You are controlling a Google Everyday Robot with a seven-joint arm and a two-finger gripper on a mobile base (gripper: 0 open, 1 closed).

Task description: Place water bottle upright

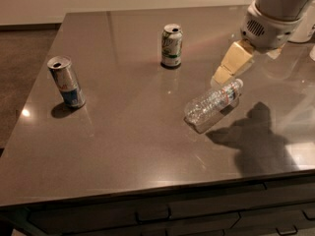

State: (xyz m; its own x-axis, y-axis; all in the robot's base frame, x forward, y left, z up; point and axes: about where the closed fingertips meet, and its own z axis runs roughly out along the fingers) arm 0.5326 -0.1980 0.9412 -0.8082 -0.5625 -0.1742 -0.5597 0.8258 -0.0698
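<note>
The water bottle [212,102], clear ribbed plastic with a white cap, lies on its side on the dark table [128,146]. Its cap points to the upper right. My gripper [222,76], tan with a white-grey wrist above it, hangs at the upper right. Its tip is just behind and above the bottle's neck end. It does not hold the bottle. The arm's shadow falls on the table to the right of the bottle.
A green-white soda can [172,45] stands upright at the back middle. A silver-blue slim can [66,81] stands upright at the left. The table's front edge runs along the bottom, with drawers below it. A white object [306,31] sits at the far right edge.
</note>
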